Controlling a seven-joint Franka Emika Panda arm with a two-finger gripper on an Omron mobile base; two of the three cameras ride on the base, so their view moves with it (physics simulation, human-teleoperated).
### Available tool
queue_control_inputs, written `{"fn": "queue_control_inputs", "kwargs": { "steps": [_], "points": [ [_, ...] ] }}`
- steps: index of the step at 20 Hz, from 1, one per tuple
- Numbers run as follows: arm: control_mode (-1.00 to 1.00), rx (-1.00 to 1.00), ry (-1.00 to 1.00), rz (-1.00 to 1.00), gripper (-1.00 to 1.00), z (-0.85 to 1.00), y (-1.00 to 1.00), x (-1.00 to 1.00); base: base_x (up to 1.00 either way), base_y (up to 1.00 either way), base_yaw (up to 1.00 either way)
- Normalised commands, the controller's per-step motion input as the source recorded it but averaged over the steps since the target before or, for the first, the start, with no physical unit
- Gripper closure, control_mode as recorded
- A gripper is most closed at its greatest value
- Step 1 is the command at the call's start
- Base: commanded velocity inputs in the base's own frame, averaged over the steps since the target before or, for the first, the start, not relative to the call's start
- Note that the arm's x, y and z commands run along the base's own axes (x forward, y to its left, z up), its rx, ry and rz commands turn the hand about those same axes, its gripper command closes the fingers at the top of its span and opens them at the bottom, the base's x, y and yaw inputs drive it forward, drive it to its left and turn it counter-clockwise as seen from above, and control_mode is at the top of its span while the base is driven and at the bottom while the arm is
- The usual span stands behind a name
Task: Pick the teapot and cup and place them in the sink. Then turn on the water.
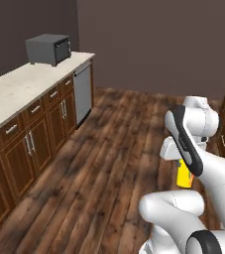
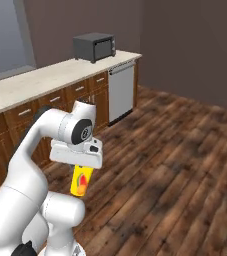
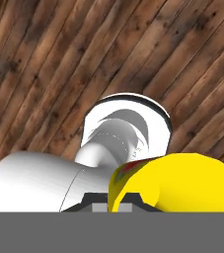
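- The cup (image 2: 81, 181), yellow with a red-orange mark, hangs upright below the gripper (image 2: 79, 170), pinched between its jaws, in the air above the wooden floor (image 2: 175, 165).
- In the hand view the cup (image 3: 182, 183) sits close against the fingers.
- A dark microwave (image 1: 48, 48) stands at the far end of the counter (image 1: 20, 87), well apart from the cup.
- A steel dishwasher (image 2: 121, 90) is set under that end.

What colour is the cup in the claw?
Bright yellow cup with a red-orange mark; right base view shows it best.

The yellow cup (image 2: 81, 182) with a red mark hangs upright in the air, high over the wood floor (image 2: 175, 165).
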Motion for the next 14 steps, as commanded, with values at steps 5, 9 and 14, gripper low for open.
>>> {"fn": "queue_control_inputs", "kwargs": {
  "steps": [5, 9, 14],
  "points": [
    [1.00, 0.00, 0.00, 0.00, 1.00, 0.00, 0.00, 0.00, 0.15, 0.00, 0.49],
    [1.00, 0.00, 0.00, 0.00, 1.00, 0.00, 0.00, 0.00, 0.39, 0.00, 0.36],
    [1.00, 0.00, 0.00, 0.00, 1.00, 0.00, 0.00, 0.00, 0.49, 0.06, 0.29]
  ]
}}
